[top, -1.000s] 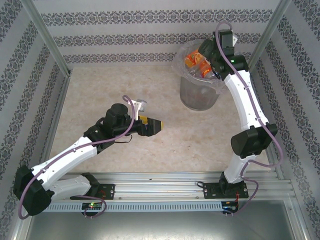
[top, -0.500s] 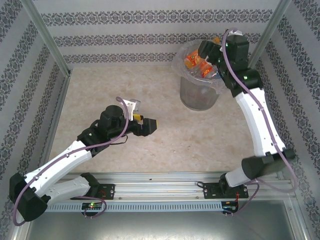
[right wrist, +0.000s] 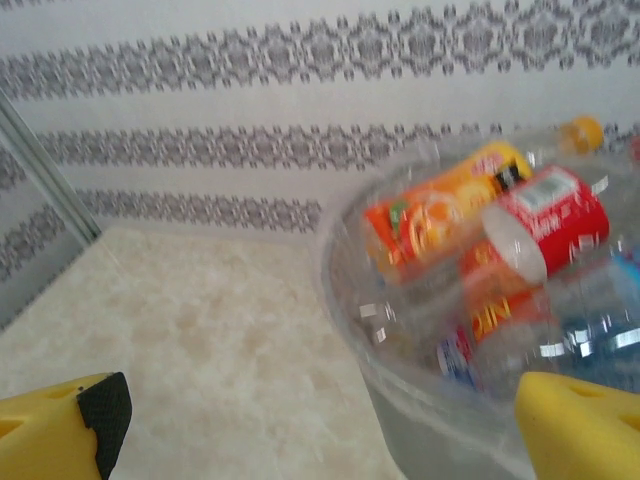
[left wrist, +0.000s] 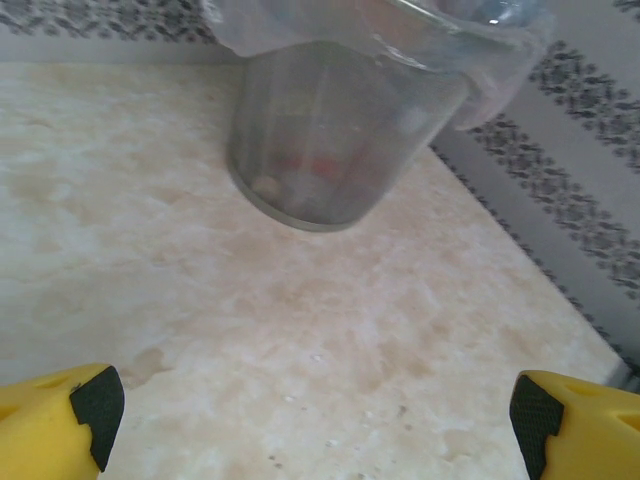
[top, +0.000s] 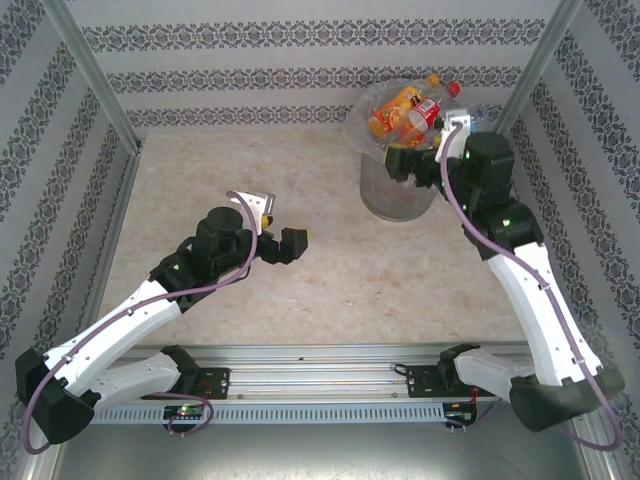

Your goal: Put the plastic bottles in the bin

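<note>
Bottles point(top: 395, 108), clear plastic, heaped in tall grey lined bin point(top: 395, 195): likely light, slick, crushable; grip mid-label. Left end effector point(left wrist: 312, 420), right end effector point(right wrist: 320, 420): wide, empty.

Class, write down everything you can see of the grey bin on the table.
The bin is a tall grey cylinder with a translucent-looking wall. It stands upright on the marble-look table, near the far right corner. A clear plastic bag lines it and folds out over the rim. It is piled full: an orange-labelled bottle and a red-labelled bottle lie on top, above the rim. Faint red shows through the wall low down.
</note>
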